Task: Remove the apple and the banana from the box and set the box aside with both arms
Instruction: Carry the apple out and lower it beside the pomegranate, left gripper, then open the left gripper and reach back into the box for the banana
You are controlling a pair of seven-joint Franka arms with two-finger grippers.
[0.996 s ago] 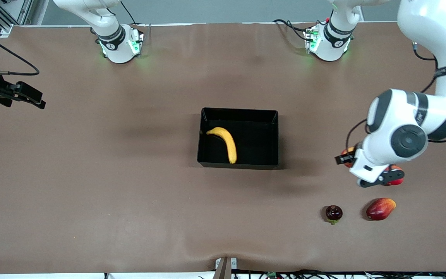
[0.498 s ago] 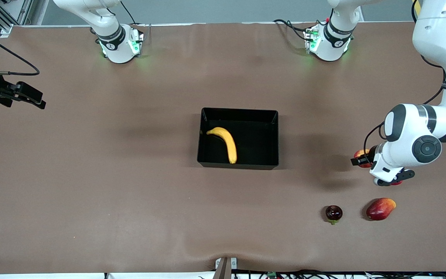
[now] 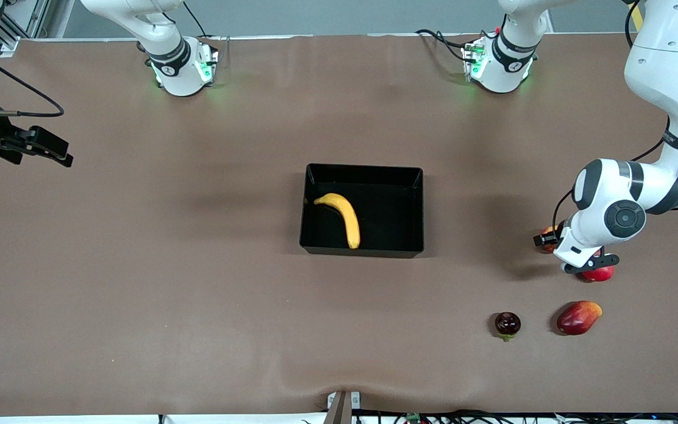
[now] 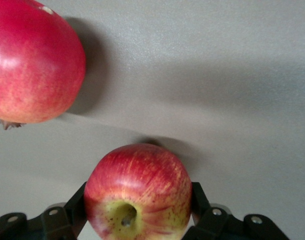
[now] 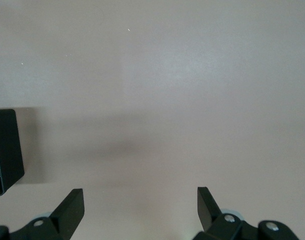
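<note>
One fruit down: the apple, pinched by the left gripper, has been lowered beside a pomegranate, while the banana remains in the box and the right gripper waits spread.

Front view: high, across table, facing arm bases, whole tabletop visible. Left wrist: close, looking down past fingers at apple; shares apple with front. Right wrist: looking down at table, shares box corner with front.

No text, label, brand or number is legible on the arms, the box or the fruit here.
</note>
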